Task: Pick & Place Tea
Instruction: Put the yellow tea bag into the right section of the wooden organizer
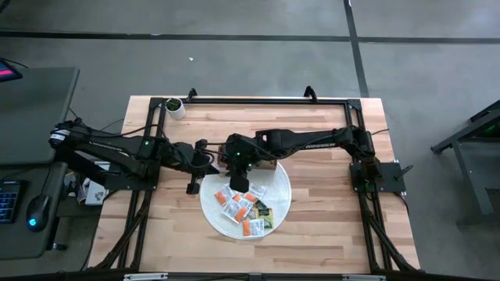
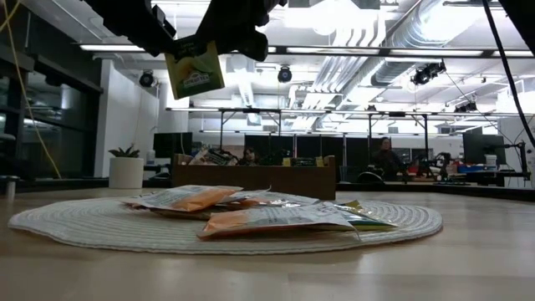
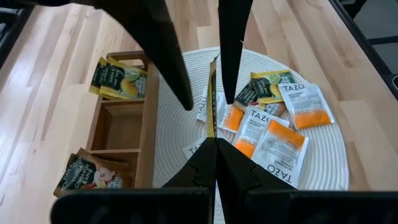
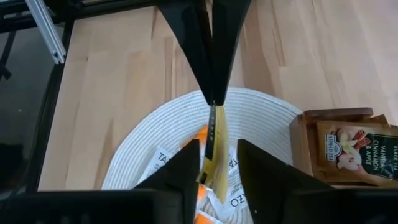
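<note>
- Left gripper (image 3: 214, 146), pinched fully closed, holds one tea packet (image 2: 194, 67) by its edge in the air above the round white woven mat (image 1: 281, 191).
- Right gripper (image 4: 217, 149) meets it from the opposite side, its fingers partly apart and straddling the packet's other end; whether they touch it cannot be told.
- The two arms cross over the table's middle, covering most of the wooden tray (image 3: 149, 124) beside the mat; one end compartment holds green and yellow packets, the other brown and dark green ones.
- The held packet is green and yellow, hanging slightly tilted; other packets (image 1: 242, 207), orange, white and green, lie heaped on the mat below.
</note>
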Controlling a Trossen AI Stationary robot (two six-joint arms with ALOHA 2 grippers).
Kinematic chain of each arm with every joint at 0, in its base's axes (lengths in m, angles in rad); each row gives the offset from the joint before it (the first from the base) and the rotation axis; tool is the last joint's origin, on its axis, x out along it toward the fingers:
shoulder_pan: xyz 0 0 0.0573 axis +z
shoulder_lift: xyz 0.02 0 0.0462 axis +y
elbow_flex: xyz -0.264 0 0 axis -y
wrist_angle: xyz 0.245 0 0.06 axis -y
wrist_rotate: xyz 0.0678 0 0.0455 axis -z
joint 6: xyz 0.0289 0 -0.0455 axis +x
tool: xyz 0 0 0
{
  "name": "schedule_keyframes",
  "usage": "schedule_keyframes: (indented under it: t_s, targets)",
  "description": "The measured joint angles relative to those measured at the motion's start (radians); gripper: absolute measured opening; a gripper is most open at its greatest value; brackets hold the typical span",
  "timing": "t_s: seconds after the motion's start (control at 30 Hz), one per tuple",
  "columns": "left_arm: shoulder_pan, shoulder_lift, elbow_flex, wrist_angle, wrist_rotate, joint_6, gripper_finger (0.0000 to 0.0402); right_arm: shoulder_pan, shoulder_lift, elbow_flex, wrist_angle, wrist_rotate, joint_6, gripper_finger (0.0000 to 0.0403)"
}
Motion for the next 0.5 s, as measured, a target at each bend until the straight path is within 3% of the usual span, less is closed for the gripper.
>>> schedule_keyframes:
  t_s: [0.27,0.5]
  targets:
    - [0.0,0.0,0.0,0.0,-0.002,0.0,0.0,0.0,0.0,0.0,-0.014,-0.001,0.012,0.0009]
    - [0.0,0.0,0.0,0.004,-0.018,0.032,0.0001,0.0,0.0,0.0,-0.025,-0.022,0.02,0.0002]
